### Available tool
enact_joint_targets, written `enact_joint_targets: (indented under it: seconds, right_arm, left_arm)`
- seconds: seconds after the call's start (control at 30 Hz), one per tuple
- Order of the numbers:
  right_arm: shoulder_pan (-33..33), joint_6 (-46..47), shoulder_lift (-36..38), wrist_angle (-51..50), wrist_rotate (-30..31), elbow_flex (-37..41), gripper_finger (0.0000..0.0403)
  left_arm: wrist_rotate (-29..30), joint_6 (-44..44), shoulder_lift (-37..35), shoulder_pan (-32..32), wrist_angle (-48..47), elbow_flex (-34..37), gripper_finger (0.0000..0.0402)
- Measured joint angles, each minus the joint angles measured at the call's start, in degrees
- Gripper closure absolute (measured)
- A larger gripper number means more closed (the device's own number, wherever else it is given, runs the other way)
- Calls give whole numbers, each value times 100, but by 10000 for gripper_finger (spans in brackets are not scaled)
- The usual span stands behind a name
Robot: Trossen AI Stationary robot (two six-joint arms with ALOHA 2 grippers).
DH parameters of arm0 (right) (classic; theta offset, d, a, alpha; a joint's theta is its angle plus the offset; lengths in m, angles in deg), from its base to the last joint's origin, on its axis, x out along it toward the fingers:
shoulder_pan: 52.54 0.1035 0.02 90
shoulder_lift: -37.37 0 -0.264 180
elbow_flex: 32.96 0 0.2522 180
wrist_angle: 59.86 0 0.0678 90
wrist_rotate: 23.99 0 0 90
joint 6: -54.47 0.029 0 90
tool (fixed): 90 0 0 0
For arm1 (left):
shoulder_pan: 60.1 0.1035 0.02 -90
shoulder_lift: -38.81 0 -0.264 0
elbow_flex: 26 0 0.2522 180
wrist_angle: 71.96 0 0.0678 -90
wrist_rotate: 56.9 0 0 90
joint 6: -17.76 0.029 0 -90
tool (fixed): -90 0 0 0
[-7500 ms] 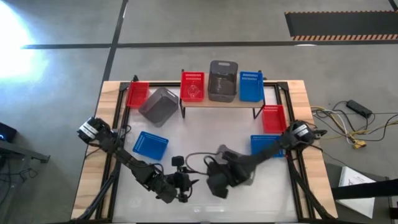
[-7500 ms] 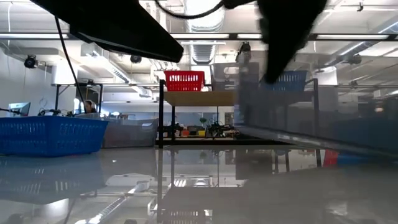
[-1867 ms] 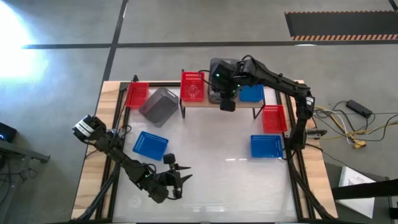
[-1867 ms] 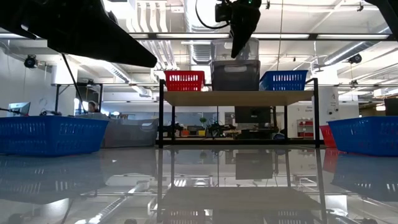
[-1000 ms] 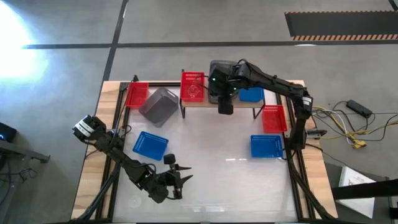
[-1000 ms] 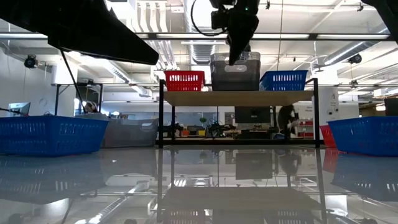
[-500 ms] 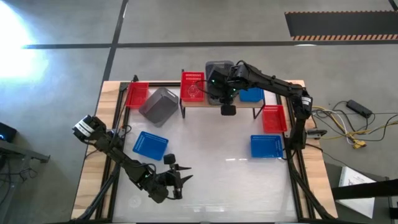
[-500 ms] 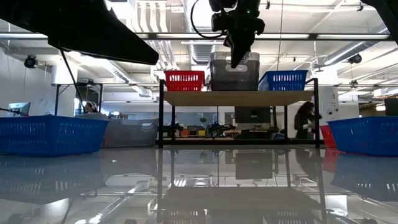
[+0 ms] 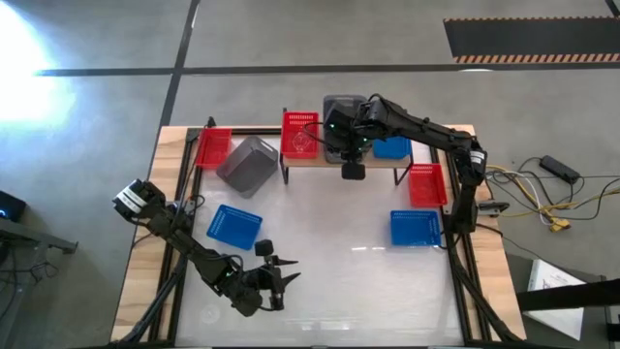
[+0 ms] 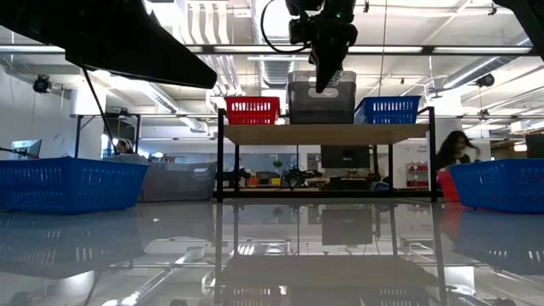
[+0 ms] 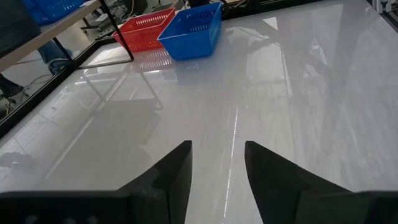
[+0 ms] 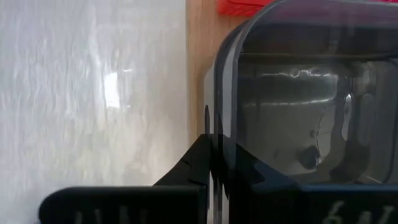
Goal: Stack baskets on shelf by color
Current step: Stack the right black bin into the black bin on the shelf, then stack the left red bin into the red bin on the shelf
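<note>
The top dark grey basket (image 9: 341, 114) sits in a dark grey stack at the middle of the light-wood shelf (image 9: 315, 159), between a red basket (image 9: 299, 133) and a blue basket (image 9: 393, 147). In the low view the grey stack (image 10: 321, 104) stands taller than its neighbours. My right gripper (image 9: 350, 155) reaches over the shelf's near edge and is shut on the top grey basket. My left gripper (image 9: 284, 275) hovers open over the bare tabletop near the near edge, touching nothing. My right gripper holds the top dark grey basket by its near wall at the rim (image 12: 216, 118). One finger (image 12: 189, 165) is outside the wall and the other (image 12: 255, 177) inside. The fingers come from above, pointing down (image 10: 323, 81). The basket sits upright in the stack on the shelf.
On the table lie a red basket (image 9: 214, 145) and an upright grey basket (image 9: 248, 163) at the far left, a blue basket (image 9: 233, 224) at the left, and a red basket (image 9: 425, 184) and a blue basket (image 9: 417, 227) at the right. A person (image 10: 455, 149) shows beyond the table.
My right gripper has moved from over the near part of the table up to the top grey basket's near rim at the shelf, turning a little. The basket is now nested on the stack. A person in the room behind has walked rightward.
</note>
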Motion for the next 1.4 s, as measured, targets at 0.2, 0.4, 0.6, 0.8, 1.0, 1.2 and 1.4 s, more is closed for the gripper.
enact_joint_targets:
  seconds: [0.2,0.4,0.6,0.8,1.0,1.2,1.4]
  right_arm:
    - [0,-35,2,4,40,-48,357]
    - [2,135,239,-24,400,-354,306]
    - [227,816,886,-135,474,-259,303]
    - [1233,1646,1679,147,675,601,309]
    - [2985,2736,2429,1340,1691,2652,308]
    - [4471,3659,2769,3322,2125,4902,308]
    - [5272,3801,2524,6252,2157,6623,308]
  left_arm:
    - [0,1,0,0,0,-9,269]
    - [1,1,0,0,7,-24,269]
    - [3,-1,-9,0,7,-30,269]
    - [146,-5,-9,0,122,-28,269]
    - [1152,-55,-415,-2,21,7,269]
    - [1557,-759,-1748,121,-1452,9,269]
    - [694,-1437,-3079,1028,-3310,-127,269]
